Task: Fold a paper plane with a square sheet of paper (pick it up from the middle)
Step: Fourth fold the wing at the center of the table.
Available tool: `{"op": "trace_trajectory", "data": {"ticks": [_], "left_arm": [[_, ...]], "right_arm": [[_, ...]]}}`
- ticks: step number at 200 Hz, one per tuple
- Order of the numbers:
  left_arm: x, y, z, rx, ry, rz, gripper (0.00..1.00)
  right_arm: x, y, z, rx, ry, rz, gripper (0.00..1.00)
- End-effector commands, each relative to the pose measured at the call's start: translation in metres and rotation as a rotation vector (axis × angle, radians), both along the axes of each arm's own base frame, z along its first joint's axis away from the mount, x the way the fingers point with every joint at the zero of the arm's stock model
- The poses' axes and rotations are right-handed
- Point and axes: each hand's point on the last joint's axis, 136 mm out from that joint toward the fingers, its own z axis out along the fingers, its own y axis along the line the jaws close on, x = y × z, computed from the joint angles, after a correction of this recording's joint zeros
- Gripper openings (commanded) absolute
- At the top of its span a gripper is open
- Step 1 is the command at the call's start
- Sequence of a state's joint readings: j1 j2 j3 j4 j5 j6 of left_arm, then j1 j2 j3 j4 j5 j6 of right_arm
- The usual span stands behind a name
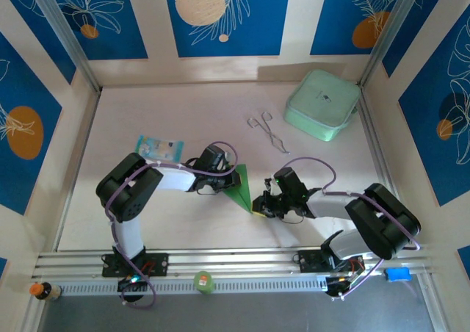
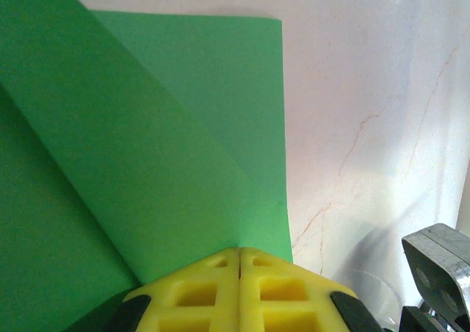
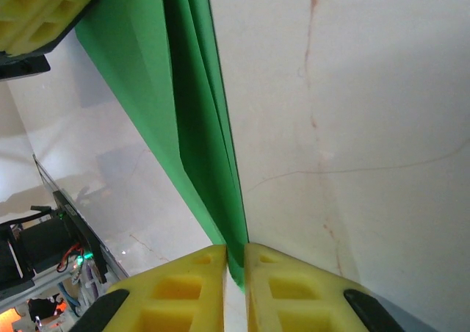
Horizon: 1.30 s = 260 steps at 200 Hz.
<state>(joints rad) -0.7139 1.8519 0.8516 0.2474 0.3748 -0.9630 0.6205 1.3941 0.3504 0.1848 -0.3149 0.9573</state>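
The yellow pads (image 2: 213, 277) of the left gripper (image 2: 239, 255) are sitting at the foot of the left wrist view, pressed together with no gap. Their tips are meeting the green sheet of paper (image 2: 147, 148) right where a diagonal crease is running in. Whether they are pinching the sheet or only pressing on it cannot be told. In the right wrist view the right gripper (image 3: 235, 257) is standing nearly closed, with only a narrow slit between its pads. The pointed end of the folded sheet is running into that slit, but this gripper is not yet holding the paper by its tip. From above, the sheet is showing as a narrow folded wedge near the middle of the pale counter (image 1: 183, 112), close to the arms, with its wide end by the left gripper and its point by the right gripper. Farther back, a light-blue packet (image 1: 159, 147) is lying to the left, a pair of metal tongs (image 1: 268, 130) is resting near the centre, and a mint-green box (image 1: 323, 104) is sitting in the far right corner, all apart from the sheet
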Motion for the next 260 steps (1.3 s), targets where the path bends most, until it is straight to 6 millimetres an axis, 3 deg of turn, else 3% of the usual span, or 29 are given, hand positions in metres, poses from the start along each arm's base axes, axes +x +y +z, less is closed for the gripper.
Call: {"op": "trace_trajectory", "data": {"ticks": [1, 99, 119, 156, 202, 237, 260], "left_arm": [[-0.012, 0.013, -0.027, 0.067, 0.065, 0.011, 0.05], [-0.014, 0.014, -0.03, 0.072, 0.068, 0.013, 0.05], [-0.014, 0.014, -0.03, 0.072, 0.067, 0.014, 0.05], [-0.014, 0.015, -0.03, 0.074, 0.066, 0.011, 0.05], [-0.015, 0.016, -0.03, 0.078, 0.065, 0.011, 0.05], [-0.015, 0.015, -0.031, 0.074, 0.07, 0.008, 0.05], [-0.015, 0.015, -0.032, 0.073, 0.072, 0.008, 0.05]], "right_arm": [[-0.017, -0.01, -0.016, -0.062, 0.074, 0.014, 0.13], [-0.028, -0.016, -0.027, -0.09, 0.133, 0.005, 0.05], [-0.023, -0.013, -0.017, -0.065, 0.106, 0.0, 0.11], [0.0, -0.011, 0.022, -0.009, -0.01, -0.032, 0.18], [0.023, 0.014, 0.06, 0.101, -0.098, 0.045, 0.06], [0.031, 0.038, 0.055, 0.072, -0.094, 0.107, 0.03], [0.035, 0.043, 0.041, 0.023, -0.065, 0.109, 0.02]]}}
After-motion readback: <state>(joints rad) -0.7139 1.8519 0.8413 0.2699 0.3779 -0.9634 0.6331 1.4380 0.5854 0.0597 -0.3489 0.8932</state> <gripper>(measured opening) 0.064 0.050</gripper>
